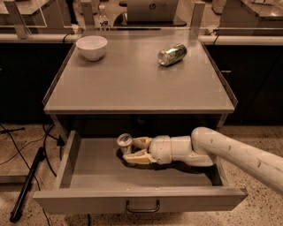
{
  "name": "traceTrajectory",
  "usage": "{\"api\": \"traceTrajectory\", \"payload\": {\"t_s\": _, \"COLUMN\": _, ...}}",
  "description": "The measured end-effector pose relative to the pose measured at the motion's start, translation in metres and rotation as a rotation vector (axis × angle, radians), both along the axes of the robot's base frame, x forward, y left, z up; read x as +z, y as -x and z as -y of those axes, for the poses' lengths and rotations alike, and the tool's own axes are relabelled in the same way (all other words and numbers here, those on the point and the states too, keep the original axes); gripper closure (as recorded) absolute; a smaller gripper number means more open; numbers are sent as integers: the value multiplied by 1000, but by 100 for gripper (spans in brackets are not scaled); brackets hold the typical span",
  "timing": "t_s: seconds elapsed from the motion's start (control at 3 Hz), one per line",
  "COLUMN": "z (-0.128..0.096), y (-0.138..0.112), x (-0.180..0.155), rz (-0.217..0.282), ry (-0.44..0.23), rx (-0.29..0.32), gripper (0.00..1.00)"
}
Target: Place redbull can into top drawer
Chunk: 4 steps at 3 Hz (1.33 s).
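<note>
Jaws by silver-topped can (124, 141) in drawer (88, 203)

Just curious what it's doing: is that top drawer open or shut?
Open: the top drawer is pulled out, with the gripper and redbull can inside it.

This looks to me like an office or lab workspace: a laptop (152, 9) sits on the long counter (26, 38) behind the grey table (132, 84), cables (13, 130) trail across the speckled floor (22, 161) left of it, and my gripper (130, 150) reaches into the top drawer (88, 204) beneath it.
</note>
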<state>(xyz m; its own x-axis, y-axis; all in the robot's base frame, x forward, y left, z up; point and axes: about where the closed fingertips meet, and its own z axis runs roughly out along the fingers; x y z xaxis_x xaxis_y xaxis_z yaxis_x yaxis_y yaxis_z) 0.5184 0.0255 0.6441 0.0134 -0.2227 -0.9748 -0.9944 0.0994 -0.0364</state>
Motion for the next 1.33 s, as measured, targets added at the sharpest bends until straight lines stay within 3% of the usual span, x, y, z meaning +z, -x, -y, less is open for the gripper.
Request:
{"api": "traceTrajectory", "payload": {"t_s": 0.67, "z": 4, "y": -1, "x": -3, "rz": -5, "ry": -58, "rx": -5, "gripper": 97}}
{"api": "traceTrajectory", "payload": {"t_s": 1.0, "z": 4, "y": -1, "x": -3, "rz": -5, "ry": -58, "rx": -5, "gripper": 73}}
{"api": "traceTrajectory", "payload": {"t_s": 1.33, "z": 4, "y": -1, "x": -3, "rz": -5, "ry": -58, "rx": -5, "gripper": 42}}
